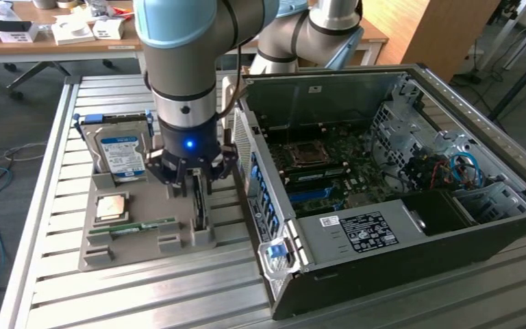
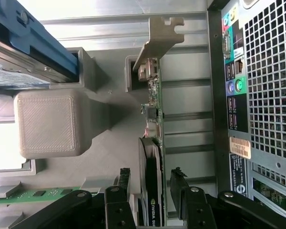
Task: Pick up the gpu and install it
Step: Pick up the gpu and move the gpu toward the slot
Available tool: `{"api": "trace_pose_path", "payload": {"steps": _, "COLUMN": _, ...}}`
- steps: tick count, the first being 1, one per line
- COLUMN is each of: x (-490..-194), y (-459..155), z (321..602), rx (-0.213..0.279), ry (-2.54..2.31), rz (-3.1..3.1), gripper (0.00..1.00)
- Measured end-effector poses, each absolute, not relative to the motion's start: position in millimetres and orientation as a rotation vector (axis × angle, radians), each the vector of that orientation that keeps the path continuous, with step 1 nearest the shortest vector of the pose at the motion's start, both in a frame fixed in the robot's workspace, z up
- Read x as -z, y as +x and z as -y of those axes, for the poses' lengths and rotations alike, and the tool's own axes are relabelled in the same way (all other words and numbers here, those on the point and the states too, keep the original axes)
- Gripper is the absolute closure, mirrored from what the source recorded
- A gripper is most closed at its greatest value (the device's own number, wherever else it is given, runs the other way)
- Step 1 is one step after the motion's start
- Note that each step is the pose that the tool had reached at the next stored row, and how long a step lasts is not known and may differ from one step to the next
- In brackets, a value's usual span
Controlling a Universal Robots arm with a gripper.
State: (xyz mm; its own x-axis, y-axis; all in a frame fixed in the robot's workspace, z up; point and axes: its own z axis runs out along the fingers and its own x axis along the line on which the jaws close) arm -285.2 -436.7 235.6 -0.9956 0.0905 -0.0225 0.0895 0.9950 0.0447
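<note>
Two jaws stand wide apart, one on each side of the gpu (image 2: 151, 143), gripping nothing; the wrist view shows a gap on both flanks. The card stands on edge in its slot of the grey holder (image 1: 144, 248) on the worktop (image 1: 153, 295), just beside the open computer case (image 1: 355, 281) and directly beneath the jaws. Its long axis runs between them, with the silver bracket (image 2: 159, 38) at the far end. In the exterior view the arm (image 1: 185, 68) covers only part of the card, and how deep the jaws reach can't be made out.
</note>
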Motion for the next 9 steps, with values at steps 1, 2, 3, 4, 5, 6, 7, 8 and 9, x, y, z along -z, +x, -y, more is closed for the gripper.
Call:
{"api": "trace_pose_path", "payload": {"steps": 1, "x": -235.1, "y": -285.3, "z": 436.7, "rx": -0.068, "ry": 0.141, "rz": -3.113, "gripper": 0.53}}
{"api": "trace_pose_path", "payload": {"steps": 2, "x": -235.0, "y": -285.3, "z": 436.8, "rx": -0.068, "ry": 0.141, "rz": -3.113, "gripper": 0.53}}
{"api": "trace_pose_path", "payload": {"steps": 3, "x": -235.0, "y": -285.3, "z": 436.8, "rx": -0.067, "ry": 0.140, "rz": -3.114, "gripper": 0.53}}
{"api": "trace_pose_path", "payload": {"steps": 4, "x": -234.7, "y": -285.2, "z": 436.7, "rx": -0.067, "ry": 0.141, "rz": -3.113, "gripper": 0.53}}
{"api": "trace_pose_path", "payload": {"steps": 5, "x": -234.5, "y": -284.7, "z": 436.6, "rx": -0.067, "ry": 0.141, "rz": -3.113, "gripper": 0.53}}
{"api": "trace_pose_path", "payload": {"steps": 6, "x": -234.5, "y": -283.9, "z": 436.6, "rx": -0.067, "ry": 0.141, "rz": -3.113, "gripper": 0.53}}
{"api": "trace_pose_path", "payload": {"steps": 7, "x": -234.4, "y": -283.2, "z": 436.7, "rx": -0.067, "ry": 0.140, "rz": -3.113, "gripper": 0.53}}
{"api": "trace_pose_path", "payload": {"steps": 8, "x": -234.3, "y": -283.2, "z": 436.7, "rx": -0.067, "ry": 0.141, "rz": -3.113, "gripper": 0.53}}
{"api": "trace_pose_path", "payload": {"steps": 9, "x": -234.3, "y": -283.2, "z": 436.7, "rx": -0.066, "ry": 0.141, "rz": -3.114, "gripper": 0.53}}
